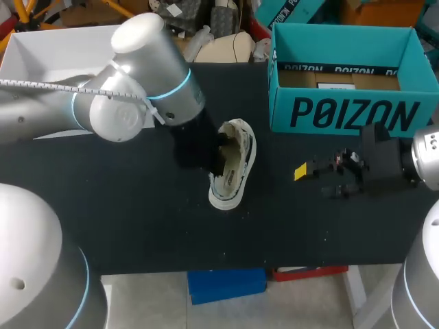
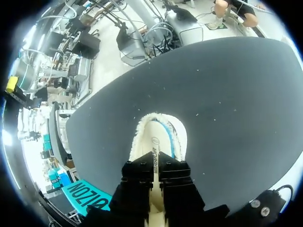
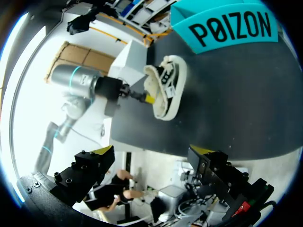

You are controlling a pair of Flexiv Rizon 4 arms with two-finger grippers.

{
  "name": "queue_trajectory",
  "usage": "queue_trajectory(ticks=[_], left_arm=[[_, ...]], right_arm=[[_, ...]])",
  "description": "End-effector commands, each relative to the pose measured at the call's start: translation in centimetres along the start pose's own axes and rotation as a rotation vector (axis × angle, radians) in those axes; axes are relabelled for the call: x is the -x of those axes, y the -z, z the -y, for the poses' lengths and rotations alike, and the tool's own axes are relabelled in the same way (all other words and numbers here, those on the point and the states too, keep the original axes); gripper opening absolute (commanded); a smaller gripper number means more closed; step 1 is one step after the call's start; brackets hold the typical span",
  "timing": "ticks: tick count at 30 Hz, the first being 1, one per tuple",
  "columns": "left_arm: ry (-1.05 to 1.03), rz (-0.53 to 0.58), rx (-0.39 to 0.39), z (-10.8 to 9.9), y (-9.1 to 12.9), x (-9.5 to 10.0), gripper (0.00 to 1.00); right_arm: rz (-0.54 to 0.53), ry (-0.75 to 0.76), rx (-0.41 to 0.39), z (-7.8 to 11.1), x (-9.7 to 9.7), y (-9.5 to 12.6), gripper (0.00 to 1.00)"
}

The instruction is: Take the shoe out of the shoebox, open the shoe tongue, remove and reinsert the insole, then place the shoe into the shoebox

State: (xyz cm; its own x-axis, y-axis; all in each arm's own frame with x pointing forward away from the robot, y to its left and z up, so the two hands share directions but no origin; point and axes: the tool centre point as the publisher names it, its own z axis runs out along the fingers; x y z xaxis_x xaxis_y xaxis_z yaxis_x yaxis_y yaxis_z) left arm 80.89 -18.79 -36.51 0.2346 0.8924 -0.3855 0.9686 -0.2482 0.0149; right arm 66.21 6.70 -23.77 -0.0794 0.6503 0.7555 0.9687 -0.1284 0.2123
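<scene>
Dark and matte, the surface carries the shoe near its middle, out of the shoebox and just a little apart from it. The shoe seems tipped toward its side, with its opening turned to my left arm, probably so the inside can be reached. The left gripper is right at that opening, in line with the length of the shoe. Its jaws stand close together with pale material showing between them, but I cannot tell whether they pinch the tongue, the insole or nothing. I judge this to be the tongue or insole step, with the return to the box not yet done.

The right gripper hangs high over the surface beside the shoe, apart from it, jaws spread wide with nothing between them. It looks placed to steady the shoe if needed.

The teal shoebox stands open at the far right edge, its mouth upward and ready to receive. A white box sits at the far left corner.
</scene>
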Motion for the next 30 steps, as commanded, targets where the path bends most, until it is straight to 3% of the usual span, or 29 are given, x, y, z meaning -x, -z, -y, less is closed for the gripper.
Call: queue_trajectory(ticks=[1, 30], left_arm=[[0.009, -0.044, -0.014, 0.3, -0.1, 0.1, 0.00], [0.038, -0.109, -0.061, 0.0, -4.1, -1.3, 0.00]], right_arm=[[0.001, 0.000, -0.001, 0.0, 0.0, 0.1, 1.00], [0.001, 0.000, -0.001, 0.0, 0.0, 0.1, 1.00]])
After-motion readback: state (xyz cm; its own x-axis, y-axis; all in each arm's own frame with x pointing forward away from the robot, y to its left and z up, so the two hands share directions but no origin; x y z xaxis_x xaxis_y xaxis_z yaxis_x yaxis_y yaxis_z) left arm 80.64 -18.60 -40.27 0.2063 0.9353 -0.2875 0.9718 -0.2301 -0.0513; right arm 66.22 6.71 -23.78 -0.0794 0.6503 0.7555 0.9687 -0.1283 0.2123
